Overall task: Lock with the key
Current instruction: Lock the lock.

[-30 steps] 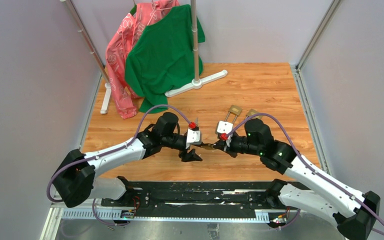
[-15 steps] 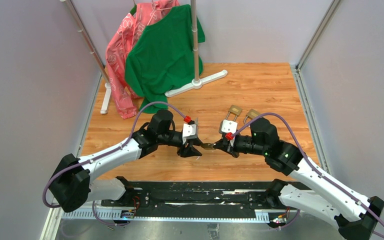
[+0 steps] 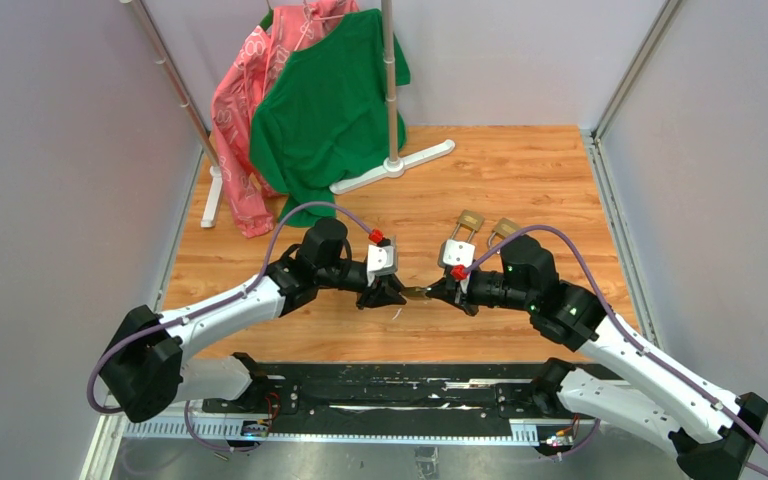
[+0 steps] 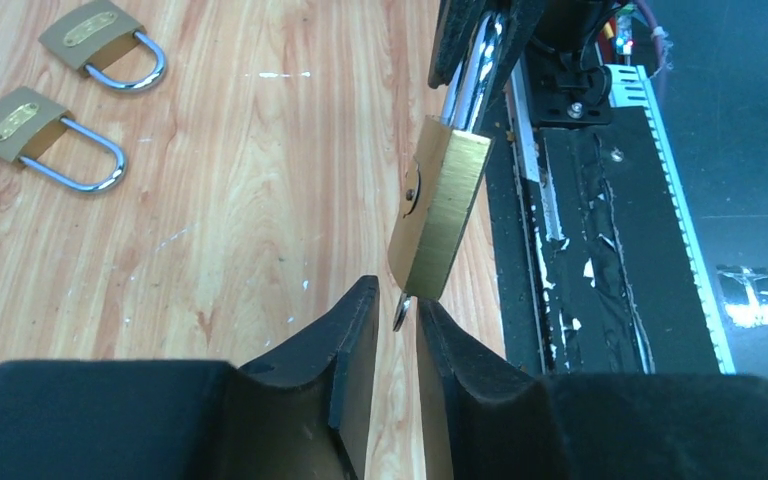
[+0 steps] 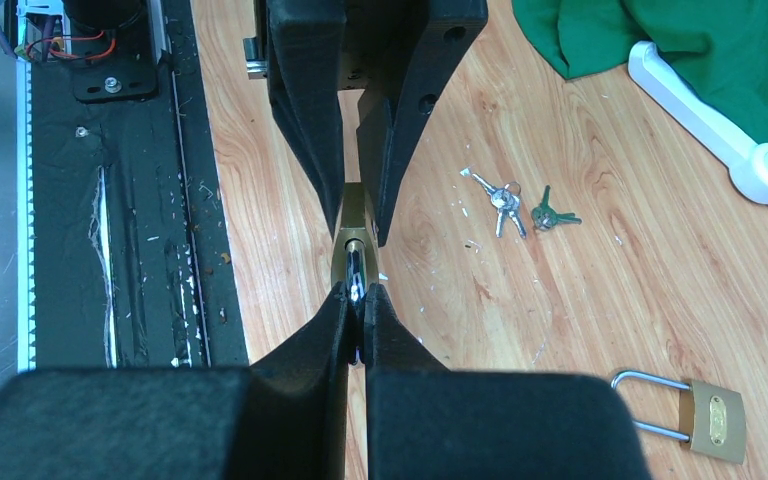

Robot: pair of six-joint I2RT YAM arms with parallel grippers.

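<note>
Now the left gripper [image 4: 397, 298] has narrowed around the key [image 4: 401, 315], not pinching yet; the right gripper [image 5: 358, 293] clamps the padlock [image 4: 438, 205], so turning seems near.

Wooden tabletop [image 3: 540, 170] under two brass padlocks [image 4: 90, 30], a silvery key cluster [image 5: 501, 196], green-headed keys [image 5: 552, 214], a white rack foot [image 3: 400, 165].

No legible text anywhere.

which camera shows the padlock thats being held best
The left wrist view. There the held padlock sits mid-frame, with its brass body, one side and the silver shackle all clear. The right wrist view gives only a narrow end-on sliver of it. The top view shows it as a tiny brass speck.
</note>
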